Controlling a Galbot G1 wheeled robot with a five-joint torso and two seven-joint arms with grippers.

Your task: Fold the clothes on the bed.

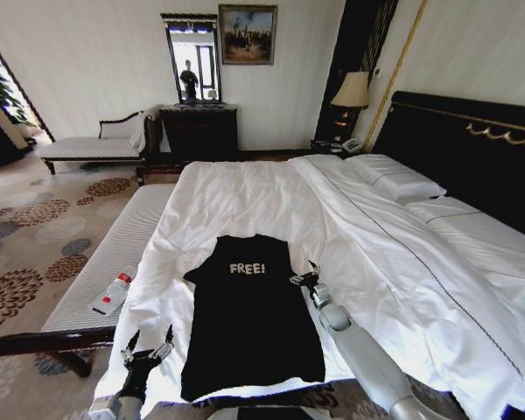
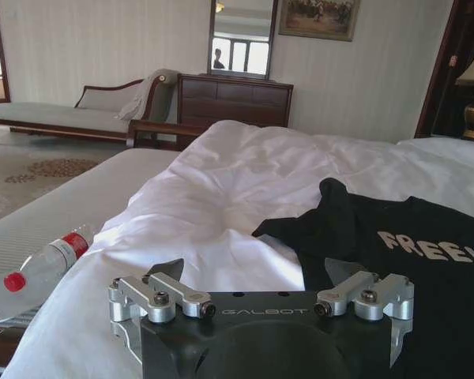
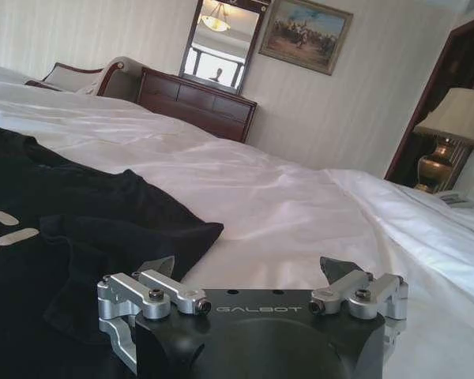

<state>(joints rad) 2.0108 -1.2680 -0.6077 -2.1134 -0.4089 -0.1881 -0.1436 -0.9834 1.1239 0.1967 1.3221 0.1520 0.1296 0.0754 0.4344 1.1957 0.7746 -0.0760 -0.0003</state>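
Left gripper point(image 1: 146, 348) low beside the black T-shirt's point(image 1: 249, 315) hem, right gripper point(image 1: 303, 277) beside its sleeve, both jaws spread.

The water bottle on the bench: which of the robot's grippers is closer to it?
Left. The left gripper hovers open at the bed's foot corner, just past the water bottle on the bench. The right gripper sits open across the T-shirt, by its far sleeve.

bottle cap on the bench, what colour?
Red cap on the clear bottle, best in the left wrist view.
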